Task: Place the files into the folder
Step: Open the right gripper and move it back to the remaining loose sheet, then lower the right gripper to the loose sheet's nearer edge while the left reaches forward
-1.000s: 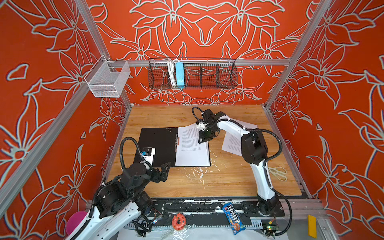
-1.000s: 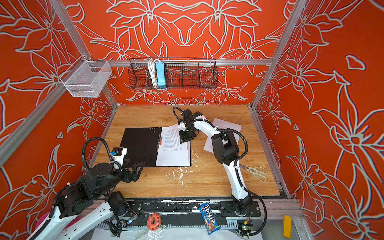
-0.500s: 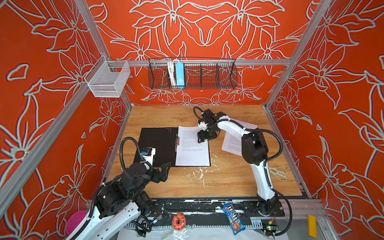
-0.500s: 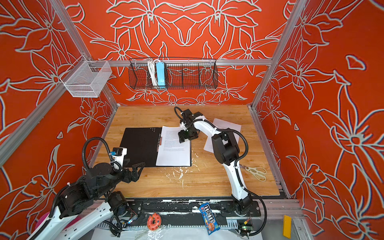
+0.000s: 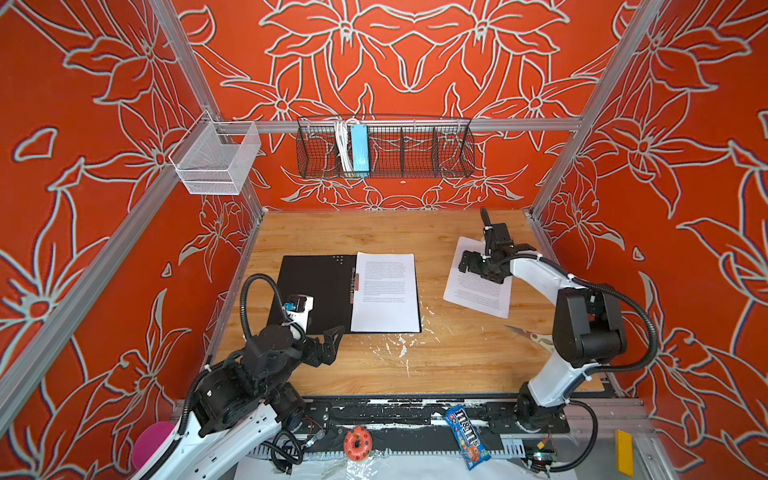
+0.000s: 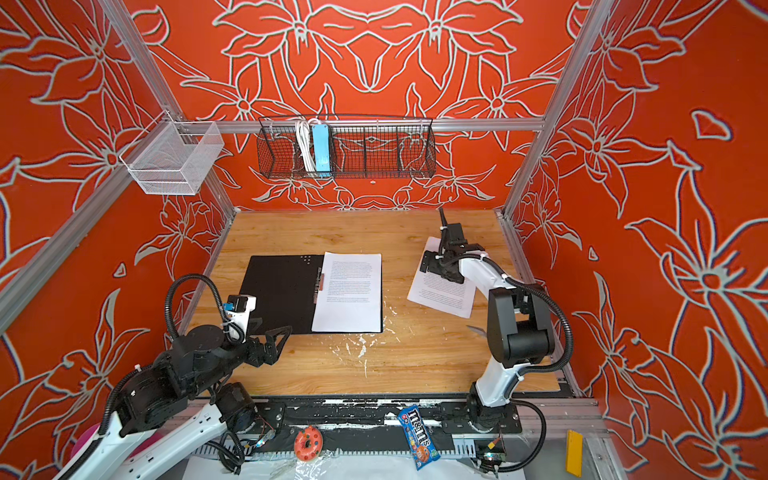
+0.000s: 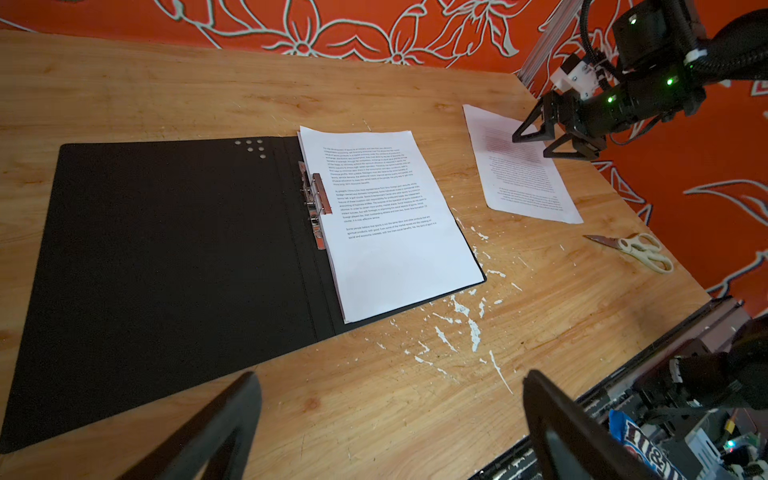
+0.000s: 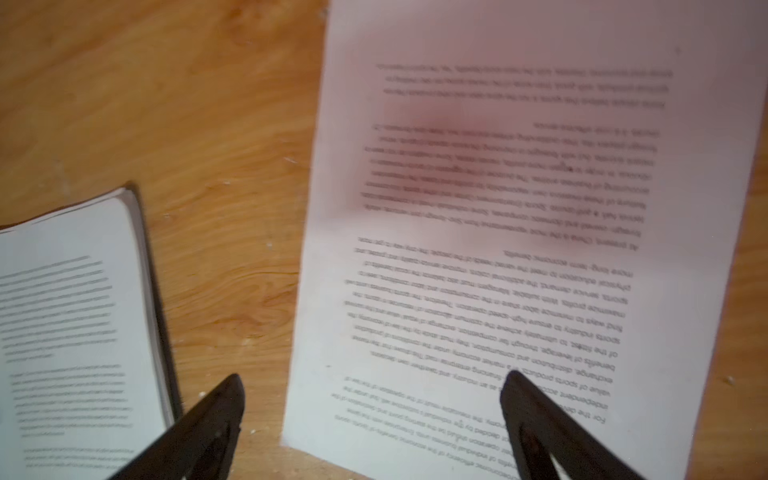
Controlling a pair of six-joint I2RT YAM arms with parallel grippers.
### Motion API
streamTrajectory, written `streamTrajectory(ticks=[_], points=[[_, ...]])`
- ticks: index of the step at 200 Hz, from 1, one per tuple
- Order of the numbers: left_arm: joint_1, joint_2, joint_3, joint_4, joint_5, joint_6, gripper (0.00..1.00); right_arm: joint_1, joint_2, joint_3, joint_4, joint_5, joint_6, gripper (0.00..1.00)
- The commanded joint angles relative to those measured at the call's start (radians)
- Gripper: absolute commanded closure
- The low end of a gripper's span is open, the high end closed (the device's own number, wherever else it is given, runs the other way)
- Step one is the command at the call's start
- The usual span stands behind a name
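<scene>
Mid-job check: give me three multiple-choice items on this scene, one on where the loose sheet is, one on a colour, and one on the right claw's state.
1. Where does the loose sheet lie relative to the folder?
A) on its left cover
B) on the table to its right, below the right claw
C) tucked under it

2. What colour is the folder's open inner face?
A) black
B) blue
C) white

3. What state is the right claw in?
A) shut on the sheet
B) shut, empty
C) open, empty

Answers:
1 B: both top views show the sheet on bare wood right of the folder, with the claw above it.
2 A: the spread cover shows black.
3 C: in the right wrist view the jaws stand apart above the sheet, gripping nothing.
</scene>
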Motion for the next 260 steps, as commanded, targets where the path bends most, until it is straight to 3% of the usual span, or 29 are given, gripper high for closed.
streamTrajectory(ticks=[1,100,131,152,200,231,260], points=[[0.011,0.017,0.007,0.018,0.032,0.011,0.02,-0.015,0.0,-0.073,0.114,-0.056,0.078,0.02],[0.013,0.038,0.007,0.027,0.056,0.017,0.02,0.001,0.093,-0.104,0.252,-0.321,0.149,0.03],[0.013,0.046,0.007,0.027,0.065,0.017,0.02,-0.029,-0.105,-0.219,0.307,-0.201,0.197,0.02],[0.015,0.044,0.007,0.028,0.069,0.019,0.02,-0.081,-0.215,-0.284,0.241,-0.13,0.209,0.02],[0.016,0.031,0.006,0.034,0.09,0.025,0.02,-0.32,-0.384,-0.542,0.261,-0.253,0.275,0.05],[0.016,0.028,0.005,0.037,0.105,0.03,0.02,-0.362,-0.512,-0.611,0.215,-0.179,0.25,0.05],[0.016,0.021,0.004,0.038,0.109,0.03,0.02,-0.373,-0.543,-0.616,0.209,-0.207,0.246,0.05]])
